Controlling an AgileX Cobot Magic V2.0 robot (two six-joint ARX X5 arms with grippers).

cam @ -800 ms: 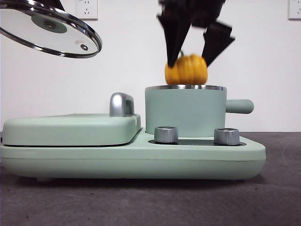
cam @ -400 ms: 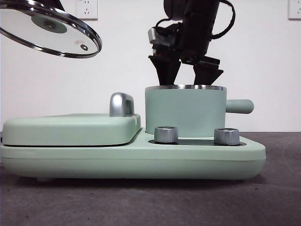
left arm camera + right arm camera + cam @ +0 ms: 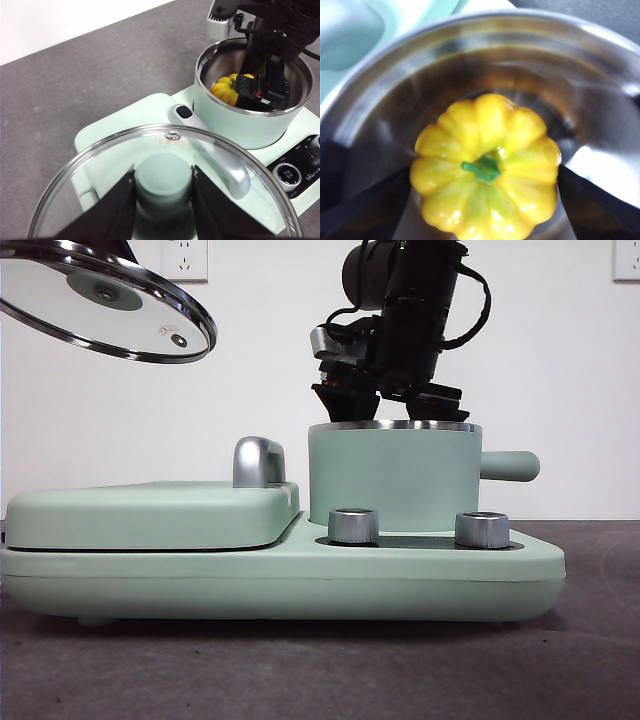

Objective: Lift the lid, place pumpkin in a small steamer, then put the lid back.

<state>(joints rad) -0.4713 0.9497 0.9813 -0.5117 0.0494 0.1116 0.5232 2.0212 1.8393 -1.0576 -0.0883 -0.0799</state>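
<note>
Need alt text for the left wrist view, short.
The left gripper holds the glass lid by its mint-green knob, off the small steamer. In the open steamer, the right gripper is lowered beside the yellow pumpkin.

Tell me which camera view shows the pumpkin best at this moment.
The right wrist view: the pumpkin fills the picture, stem up, inside the small steamer. The left wrist view shows only part of it, behind the right gripper. The front view hides it behind the steamer's wall.

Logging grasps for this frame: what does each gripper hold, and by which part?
Left gripper holds the lid by its knob. Right gripper, inside the small steamer, flanks the pumpkin; grip unclear.
</note>
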